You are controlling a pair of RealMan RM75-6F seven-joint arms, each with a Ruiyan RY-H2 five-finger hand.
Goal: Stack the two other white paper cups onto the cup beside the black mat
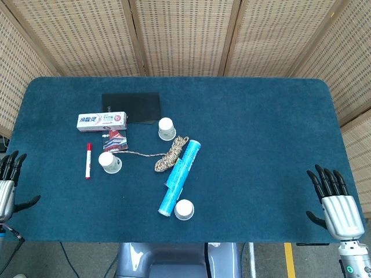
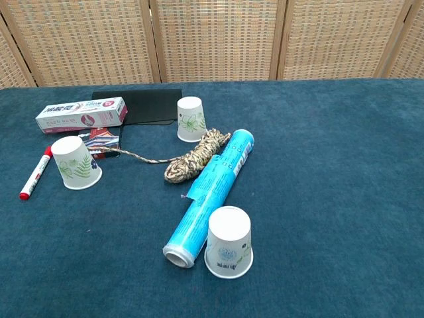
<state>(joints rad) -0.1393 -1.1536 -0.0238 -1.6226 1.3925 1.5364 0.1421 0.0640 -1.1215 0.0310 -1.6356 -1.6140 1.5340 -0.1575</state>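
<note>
Three white paper cups stand upside down on the blue table. One cup (image 1: 166,128) (image 2: 191,119) sits right beside the black mat (image 1: 131,107) (image 2: 140,106). A second cup (image 1: 109,163) (image 2: 75,162) is to the left, near a red marker. The third cup (image 1: 184,209) (image 2: 229,242) stands at the near end of a blue roll. My left hand (image 1: 8,184) hovers above the table's left edge, fingers spread, holding nothing. My right hand (image 1: 335,202) hovers above the near right edge, fingers apart and empty. Neither hand shows in the chest view.
A blue roll (image 1: 179,176) (image 2: 213,193) lies diagonally between the cups. A coil of rope (image 1: 170,154) (image 2: 193,155), a toothpaste box (image 1: 102,120) (image 2: 81,114), a red marker (image 1: 88,160) (image 2: 35,173) and a small packet (image 1: 115,141) lie near the mat.
</note>
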